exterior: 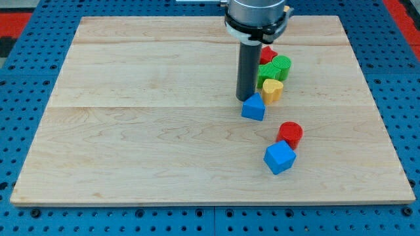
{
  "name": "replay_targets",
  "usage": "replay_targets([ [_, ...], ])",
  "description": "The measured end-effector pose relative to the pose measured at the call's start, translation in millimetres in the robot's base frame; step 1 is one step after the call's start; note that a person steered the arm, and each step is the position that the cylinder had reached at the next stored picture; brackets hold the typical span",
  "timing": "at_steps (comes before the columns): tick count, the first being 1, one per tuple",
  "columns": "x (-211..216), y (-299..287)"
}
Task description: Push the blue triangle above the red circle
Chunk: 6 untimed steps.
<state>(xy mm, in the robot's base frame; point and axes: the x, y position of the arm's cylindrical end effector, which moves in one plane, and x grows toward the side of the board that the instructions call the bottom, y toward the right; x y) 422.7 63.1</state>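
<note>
The blue triangle [253, 107] lies right of the board's middle. The red circle [290, 134] sits below and to the right of it, touching a blue cube [279, 157] at its lower left. My tip [245, 98] stands at the blue triangle's upper left edge, touching or nearly touching it. The rod rises from there to the arm's head at the view's top.
A yellow heart [272, 89] lies just right of the rod. A green block [277, 67] and a red block [268, 54] sit above it, partly hidden by the rod. The wooden board [131, 131] rests on a blue pegboard.
</note>
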Motion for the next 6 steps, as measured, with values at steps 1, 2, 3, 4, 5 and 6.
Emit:
replay_targets([
  [1, 4, 0],
  [2, 8, -5],
  [3, 8, -32],
  [4, 17, -30],
  [5, 20, -8],
  [6, 21, 7],
])
